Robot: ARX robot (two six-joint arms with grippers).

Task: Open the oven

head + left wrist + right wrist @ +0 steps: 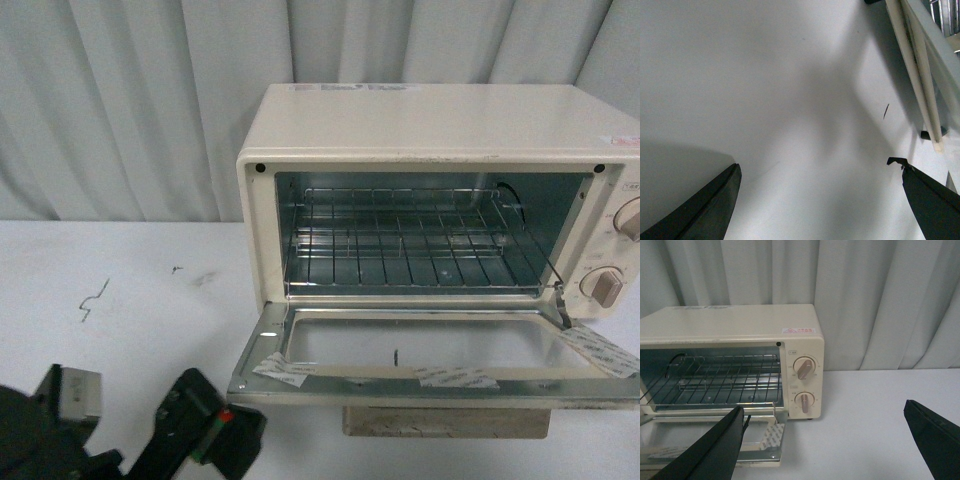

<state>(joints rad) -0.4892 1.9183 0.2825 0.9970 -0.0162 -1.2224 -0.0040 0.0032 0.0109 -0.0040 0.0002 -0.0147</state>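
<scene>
The cream-white oven (440,125) stands on the white table at the right. Its glass door (420,350) hangs dropped down and flat, showing the wire rack (400,240) inside. Two round knobs (605,285) sit on its right panel. The oven also shows in the right wrist view (740,332), door down. My left gripper (820,172) is open and empty over bare table, beside the door's edge (920,85). The left arm (190,430) sits low at the front left. My right gripper (825,415) is open and empty, in front of the oven's knob side.
A pale curtain (150,100) hangs behind the table. A wooden block (445,422) lies under the lowered door. Small dark marks (92,298) dot the white table (130,330) left of the oven.
</scene>
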